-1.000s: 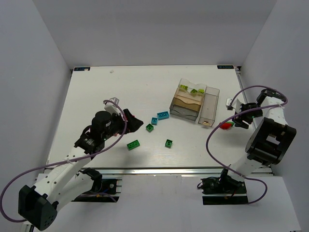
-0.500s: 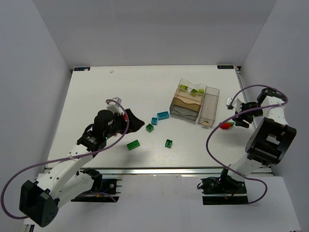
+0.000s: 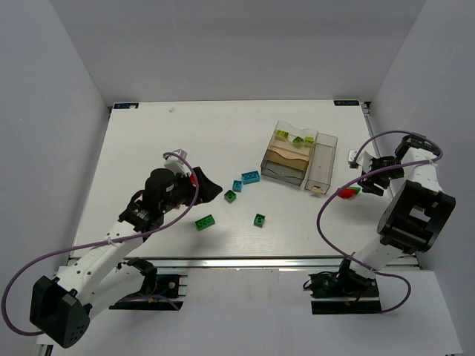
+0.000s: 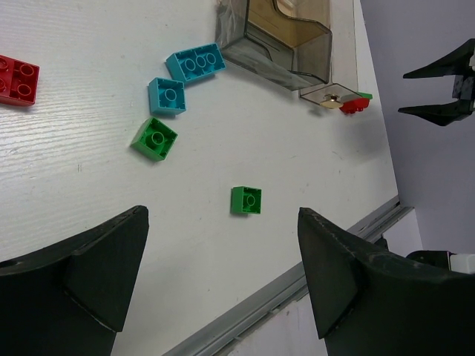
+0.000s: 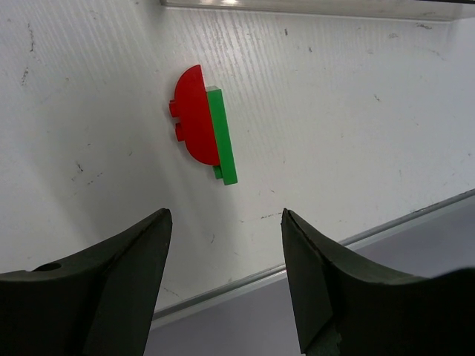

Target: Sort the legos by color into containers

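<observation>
Red half-round lego with a green plate stuck to its flat side (image 5: 202, 122) lies on the white table (image 3: 141, 141), just right of the near end of the long narrow clear box (image 3: 323, 148). It's right in front of your right gripper (image 5: 225, 219). Those jaws stand apart with nothing between them, and they aren't touching the piece.

Three lime yellow-green bricks (image 3: 296, 138) sit in the rear short box of the clear tinted plastic containers (image 3: 276, 169). Something small and tan lies at the near end of the long box; can't tell what it is.

Loose legos left of the containers:
- The long cyan brick (image 4: 196, 62) lies just beside the cluster's near-left corner.
- The small cyan brick (image 4: 167, 95) lies next to it.
- The dark green square brick (image 4: 154, 138) lies just beside that.
- The second green square brick (image 4: 246, 200) lies alone, nearer the arm bases.
- The longer green brick (image 3: 205, 222) lies to its left.
- The red four-stud brick (image 4: 15, 79) lies apart from the rest, close by your left arm's wrist.

Your left gripper (image 4: 223, 215) hangs above the table near the green bricks, jaws wide apart, holding nothing. The two grippers are well apart: the left is over the middle of the table, the right near its right edge.
</observation>
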{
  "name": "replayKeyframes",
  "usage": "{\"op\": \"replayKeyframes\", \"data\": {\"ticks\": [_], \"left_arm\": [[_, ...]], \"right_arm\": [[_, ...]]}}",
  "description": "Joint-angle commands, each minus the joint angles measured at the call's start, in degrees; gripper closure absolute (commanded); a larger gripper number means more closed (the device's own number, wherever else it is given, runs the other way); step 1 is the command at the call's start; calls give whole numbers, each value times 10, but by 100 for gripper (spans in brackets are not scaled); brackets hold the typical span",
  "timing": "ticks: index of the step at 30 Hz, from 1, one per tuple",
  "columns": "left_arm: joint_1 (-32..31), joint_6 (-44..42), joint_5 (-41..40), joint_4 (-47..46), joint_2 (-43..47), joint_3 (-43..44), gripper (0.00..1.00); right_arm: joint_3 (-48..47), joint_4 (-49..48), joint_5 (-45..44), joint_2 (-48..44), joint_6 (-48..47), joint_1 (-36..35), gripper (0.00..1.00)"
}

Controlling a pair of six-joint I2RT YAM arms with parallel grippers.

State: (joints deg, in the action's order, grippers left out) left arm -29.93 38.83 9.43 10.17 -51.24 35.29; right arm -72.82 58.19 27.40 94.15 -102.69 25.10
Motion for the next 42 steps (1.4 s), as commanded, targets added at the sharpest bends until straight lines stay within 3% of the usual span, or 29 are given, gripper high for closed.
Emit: {"op": "replayKeyframes", "data": {"ticks": [1,22,42], "left_arm": [[1,-2,-2,1,14,2,9],[1,5,-10,15,23,-3,9],[1,14,-6,6,4,-7,9]], "right_arm": [[14,0,-8,5,-37,-1,34],[56,-43,-12,1,-59,-1,33],[45,-94,-20,51,-80,-4,33]]}}
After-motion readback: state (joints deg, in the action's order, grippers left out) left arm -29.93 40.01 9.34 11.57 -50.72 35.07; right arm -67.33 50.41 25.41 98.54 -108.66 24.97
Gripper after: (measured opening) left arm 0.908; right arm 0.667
